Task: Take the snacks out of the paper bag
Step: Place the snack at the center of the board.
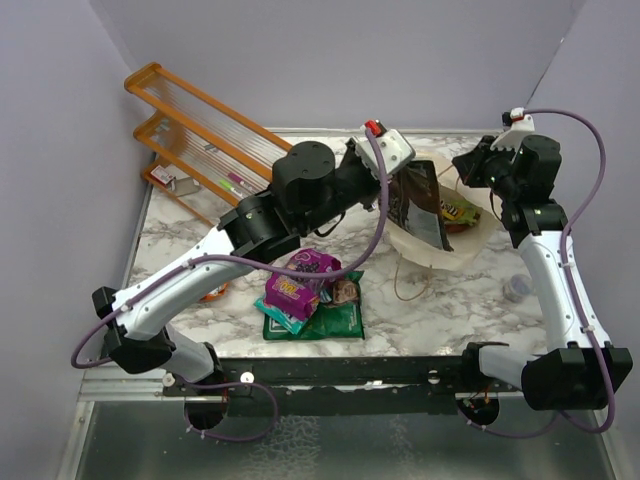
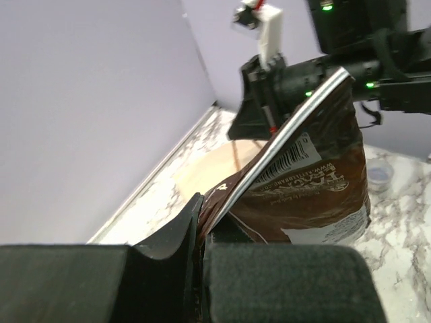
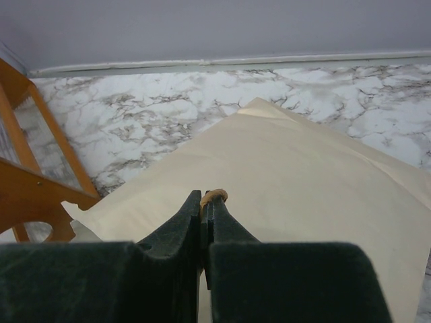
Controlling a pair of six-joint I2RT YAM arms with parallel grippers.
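The beige paper bag (image 1: 470, 240) lies open at the back right; it fills the right wrist view (image 3: 303, 195). My left gripper (image 1: 392, 178) is shut on a dark brown packet (image 1: 422, 205), held above the bag's mouth; the left wrist view shows the packet (image 2: 316, 195) pinched between the fingers. My right gripper (image 1: 478, 170) is shut on the bag's brown string handle (image 3: 214, 196). A red-yellow packet (image 1: 460, 210) shows inside the bag. A purple packet (image 1: 300, 278) and a green packet (image 1: 330, 318) lie in a pile on the table's middle. An orange-red packet (image 1: 213, 293) peeks out under my left arm.
An orange slatted rack (image 1: 195, 135) stands at the back left, with pink and green pens (image 1: 238, 182) by it. A small clear round cap (image 1: 517, 289) lies at the right. A loose string handle (image 1: 412, 285) trails in front of the bag. Walls close in on three sides.
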